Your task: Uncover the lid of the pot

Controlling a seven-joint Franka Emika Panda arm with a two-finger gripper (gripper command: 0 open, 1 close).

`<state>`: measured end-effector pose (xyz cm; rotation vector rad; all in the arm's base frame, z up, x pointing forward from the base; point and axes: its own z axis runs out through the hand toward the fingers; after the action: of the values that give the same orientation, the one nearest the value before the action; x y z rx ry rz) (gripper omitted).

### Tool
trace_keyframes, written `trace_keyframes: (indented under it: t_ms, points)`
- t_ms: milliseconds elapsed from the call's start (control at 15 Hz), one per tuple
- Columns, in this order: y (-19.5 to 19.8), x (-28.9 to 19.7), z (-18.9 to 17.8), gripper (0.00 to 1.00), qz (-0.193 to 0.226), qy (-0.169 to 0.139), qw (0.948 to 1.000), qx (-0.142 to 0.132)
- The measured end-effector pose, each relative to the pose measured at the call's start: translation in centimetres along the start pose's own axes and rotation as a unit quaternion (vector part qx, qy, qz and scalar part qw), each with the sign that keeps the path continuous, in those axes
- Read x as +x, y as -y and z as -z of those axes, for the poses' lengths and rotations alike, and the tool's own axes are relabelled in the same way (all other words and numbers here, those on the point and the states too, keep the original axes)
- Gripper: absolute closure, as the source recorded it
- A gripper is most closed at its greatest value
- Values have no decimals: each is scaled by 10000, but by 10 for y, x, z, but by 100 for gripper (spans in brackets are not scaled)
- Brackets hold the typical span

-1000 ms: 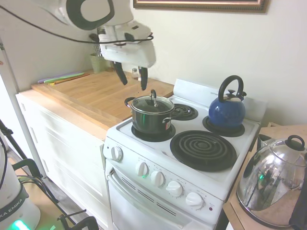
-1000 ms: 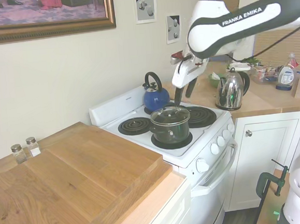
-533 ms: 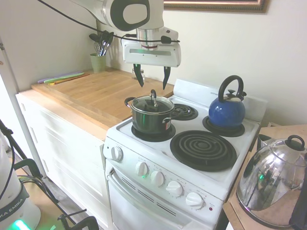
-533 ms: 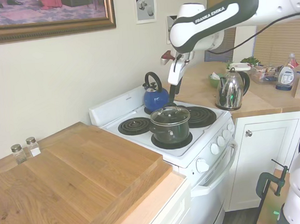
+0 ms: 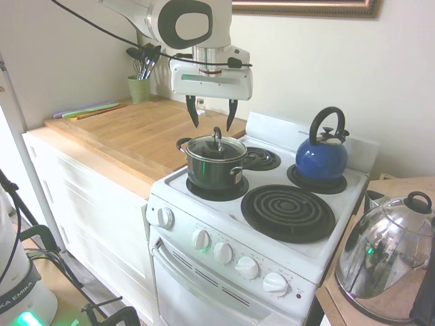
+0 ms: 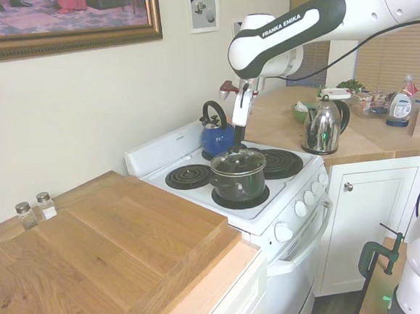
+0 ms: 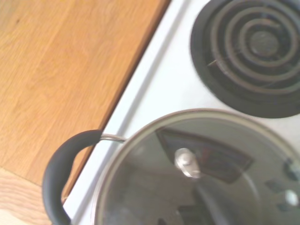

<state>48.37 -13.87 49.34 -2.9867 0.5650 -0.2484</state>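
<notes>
The white electric stove [image 5: 299,251] with four black coil burners filled the middle of the first exterior view, with a pale wooden countertop [image 5: 129,136] running off to its left. On the stove's front-left burner, centre of frame, sat the small dark grey saucepan [image 5: 216,171] with short black side handles, and the round clear glass lid [image 5: 216,147] with a shiny rim and small black loop knob rested closed on it. A blue kettle [image 5: 321,157] with a black handle stood on the burner at the right rear. The white arm's two-finger gripper [image 5: 211,120] hung just above the lid knob, its dark fingers spread apart with nothing between them.

The main risk, in my judgement, was alignment. The knob was a thin loop, and if the fingers descended off-centre or across its wrong axis they could strike the glass or close on air. A grip too shallow on the loop might let the lid tilt and slip as it rose. A sideways pull before it cleared the rim could also drag the light pot across the coil toward the counter edge.

The only legible writing was "FRANKA EMIKA" on the arm's dark band, upper right of the second exterior view. The stove knobs carried marks too small to read.
</notes>
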Motion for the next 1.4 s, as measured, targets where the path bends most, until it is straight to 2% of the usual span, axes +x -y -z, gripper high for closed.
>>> trace_keyframes:
  t_ms: [667, 1400]
  points:
    - [-13, 5, -22, 100, -128, 101, 9999, -38]
    - [-19, 9, -20, 100, -121, 47, 9999, 6]
